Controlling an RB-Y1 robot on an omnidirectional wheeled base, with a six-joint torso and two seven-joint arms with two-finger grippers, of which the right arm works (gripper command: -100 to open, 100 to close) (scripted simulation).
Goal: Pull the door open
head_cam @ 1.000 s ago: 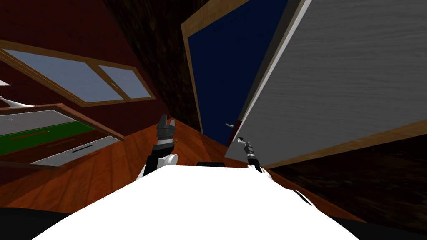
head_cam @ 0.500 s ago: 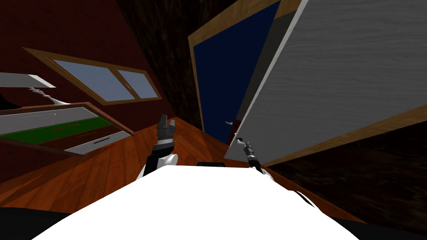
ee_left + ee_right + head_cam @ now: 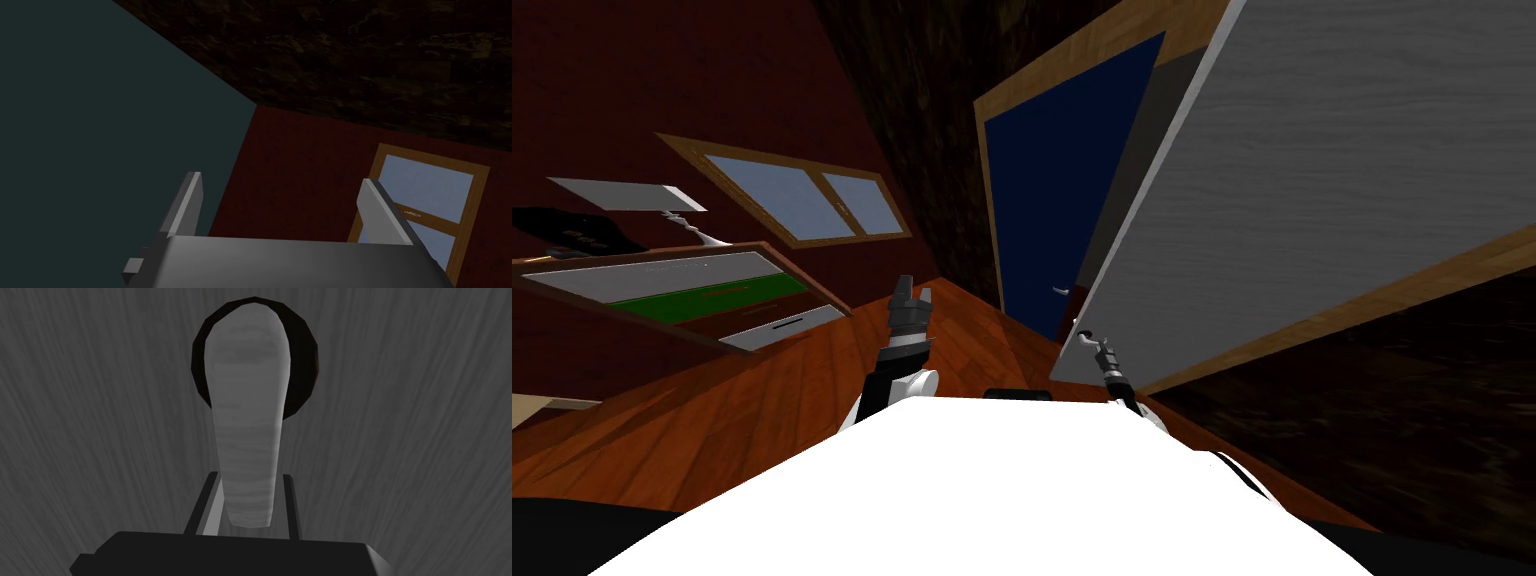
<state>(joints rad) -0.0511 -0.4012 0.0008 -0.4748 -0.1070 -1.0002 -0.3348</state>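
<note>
- Head view: the wide grey wood-grained door [image 3: 1312,180] stands swung clear of its light wooden frame [image 3: 1072,55], with a dark blue surface [image 3: 1052,200] showing in the opening. The door's small pale lever handle [image 3: 1084,337] sits near its free edge, and the right end effector [image 3: 1096,345] meets it there. The left end effector [image 3: 909,300] hangs over the reddish plank floor [image 3: 762,400], well apart from the door.
- Left wrist view: the left arm's two fingers stand wide apart with nothing between them.
- Right wrist view: the lever runs lengthwise from its dark round rose [image 3: 300,363] along the door face toward the end effector. The two fingers [image 3: 214,510] stand open on either side of its free tip.
- Judgement: the right arm is at the handle, whose long axis lies across that arm's reach. The pull should draw back toward my body and follow the door's arc about its hinges. A thin hold on the tip could slip off.
</note>
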